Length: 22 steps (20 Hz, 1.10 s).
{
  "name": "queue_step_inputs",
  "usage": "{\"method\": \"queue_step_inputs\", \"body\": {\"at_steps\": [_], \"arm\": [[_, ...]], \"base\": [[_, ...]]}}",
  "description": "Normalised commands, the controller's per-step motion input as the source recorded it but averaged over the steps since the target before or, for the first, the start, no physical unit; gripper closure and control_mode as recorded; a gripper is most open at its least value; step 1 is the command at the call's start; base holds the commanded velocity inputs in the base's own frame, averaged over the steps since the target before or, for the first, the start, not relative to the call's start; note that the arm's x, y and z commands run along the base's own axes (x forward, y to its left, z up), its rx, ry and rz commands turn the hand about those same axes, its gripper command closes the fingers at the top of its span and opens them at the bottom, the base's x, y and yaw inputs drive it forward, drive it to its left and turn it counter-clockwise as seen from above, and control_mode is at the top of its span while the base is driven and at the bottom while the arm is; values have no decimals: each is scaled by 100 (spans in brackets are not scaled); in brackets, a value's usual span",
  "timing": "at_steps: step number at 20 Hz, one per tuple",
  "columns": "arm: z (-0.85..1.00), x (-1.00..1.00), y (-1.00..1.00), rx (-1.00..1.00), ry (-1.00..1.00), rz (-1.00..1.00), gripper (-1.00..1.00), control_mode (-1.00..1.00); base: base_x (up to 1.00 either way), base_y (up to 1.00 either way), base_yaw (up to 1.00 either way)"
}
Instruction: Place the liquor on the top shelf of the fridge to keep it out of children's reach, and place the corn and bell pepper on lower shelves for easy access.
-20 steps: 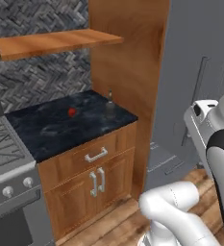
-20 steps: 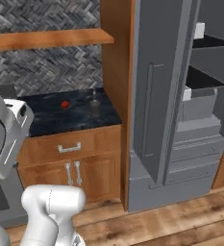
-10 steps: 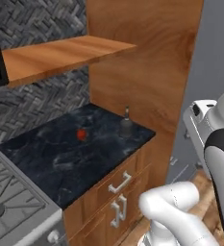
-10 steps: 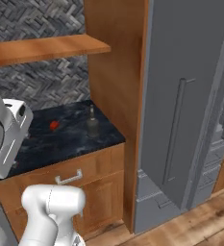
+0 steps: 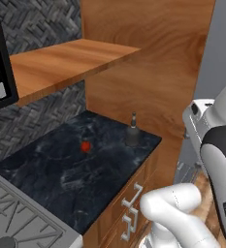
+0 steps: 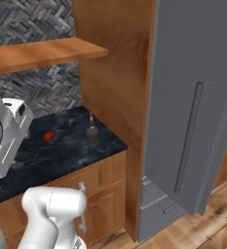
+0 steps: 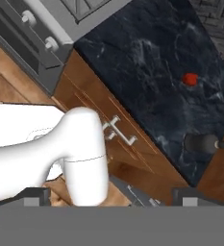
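One liquor (image 5: 132, 133) bottle stands upright near the counter's (image 5: 61, 174) right edge, one bell pepper (image 5: 86, 146) lies to its left, apart. The gripper (image 7: 111, 197) is wide open and holds nothing. One grey fridge (image 6: 193, 112) door is right.

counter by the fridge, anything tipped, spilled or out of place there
Nothing stands out. The liquor stands upright near the counter's front corner, the bell pepper sits apart from it on the dark top, and no spill shows. The fridge door stands ajar.
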Motion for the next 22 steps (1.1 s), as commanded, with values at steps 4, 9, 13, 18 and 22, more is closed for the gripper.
{"method": "queue_step_inputs", "body": {"at_steps": [4, 9, 13, 18, 22], "arm": [[-8, 30, -6, 0, 0, -12, -100, -100], [-19, 38, -13, 1, 0, -9, -100, -100], [-31, 43, -33, 10, 0, -10, -100, -100], [-27, 44, -9, 14, 0, -18, -100, -100], [-25, 34, 0, 12, -6, -37, -100, -100]], "base": [[0, 0, 0], [0, 0, 0], [0, 0, 0], [0, 0, 0], [0, 0, 0]]}}
